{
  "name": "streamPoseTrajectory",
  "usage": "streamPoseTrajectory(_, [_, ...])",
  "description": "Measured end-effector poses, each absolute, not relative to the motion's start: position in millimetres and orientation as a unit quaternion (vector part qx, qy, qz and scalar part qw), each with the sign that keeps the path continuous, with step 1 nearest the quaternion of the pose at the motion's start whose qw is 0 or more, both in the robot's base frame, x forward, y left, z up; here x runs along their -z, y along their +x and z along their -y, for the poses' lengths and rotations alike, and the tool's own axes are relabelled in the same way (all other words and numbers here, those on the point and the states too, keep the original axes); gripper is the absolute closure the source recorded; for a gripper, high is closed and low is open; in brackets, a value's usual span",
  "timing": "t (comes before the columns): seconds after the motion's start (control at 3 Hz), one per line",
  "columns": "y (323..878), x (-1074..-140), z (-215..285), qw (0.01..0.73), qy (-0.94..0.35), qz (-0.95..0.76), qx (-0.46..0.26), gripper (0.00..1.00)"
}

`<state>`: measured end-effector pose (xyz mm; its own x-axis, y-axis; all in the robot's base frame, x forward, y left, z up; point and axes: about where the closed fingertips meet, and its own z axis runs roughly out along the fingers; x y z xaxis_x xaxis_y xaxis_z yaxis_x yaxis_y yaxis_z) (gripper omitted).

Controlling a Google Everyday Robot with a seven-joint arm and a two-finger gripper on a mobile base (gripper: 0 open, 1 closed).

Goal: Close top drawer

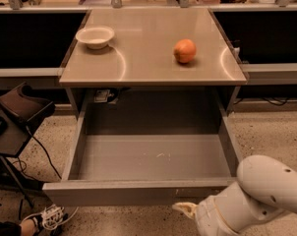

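Note:
The top drawer (133,192) is a wide grey metal tray pulled fully out from under the tabletop (153,65). Its flat front faces me low in the camera view, and its bare inside shows nothing in it. My white arm (259,193) comes in from the bottom right corner. My gripper (186,209) shows only as a pale tip just below the drawer front, right of its middle, close to the front panel.
A white bowl (95,36) and an orange (185,50) sit on the tabletop. A dark stand with cables (18,112) is at the left, and a shoe (46,217) lies on the speckled floor by the drawer's left corner.

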<state>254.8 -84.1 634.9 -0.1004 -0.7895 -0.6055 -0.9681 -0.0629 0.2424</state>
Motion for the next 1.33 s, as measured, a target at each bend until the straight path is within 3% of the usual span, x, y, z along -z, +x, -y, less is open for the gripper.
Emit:
streamPoseTrajectory(1.0, [369.0, -640.9, 51.1, 0.173, -0.631, -0.712, -0.257, 0.00])
streamPoseTrajectory(1.33, [369.2, -640.8, 51.1, 0.173, -0.631, -0.712, -0.257, 0.00])
